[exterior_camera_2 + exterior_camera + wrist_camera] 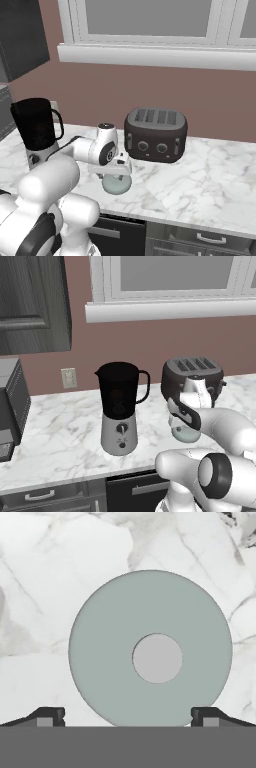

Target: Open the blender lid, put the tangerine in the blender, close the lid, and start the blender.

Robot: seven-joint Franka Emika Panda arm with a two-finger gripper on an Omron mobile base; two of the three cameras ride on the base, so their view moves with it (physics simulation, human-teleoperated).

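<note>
- The end effector (128, 716) hangs directly above the blender lid (150, 649), jaws spread wide and empty, one tip at either side of the disc's near edge; the knob sits at the disc's centre.
- The lid lies flat on the marble tabletop (60, 421), off the blender (119, 406), whose jar stands open at roughly 9 o'clock from the lid.
- A dark toaster (156, 134) stands behind, at 1 o'clock; a window sill (150, 55) runs above.

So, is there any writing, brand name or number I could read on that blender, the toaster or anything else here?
No readable text anywhere.
Blender: black dial and buttons on its base, no legible marks.
Toaster: two knobs, no lettering visible.
Blender lid, lying on the counter: plain, no print.
Wall outlet: blank.
</note>
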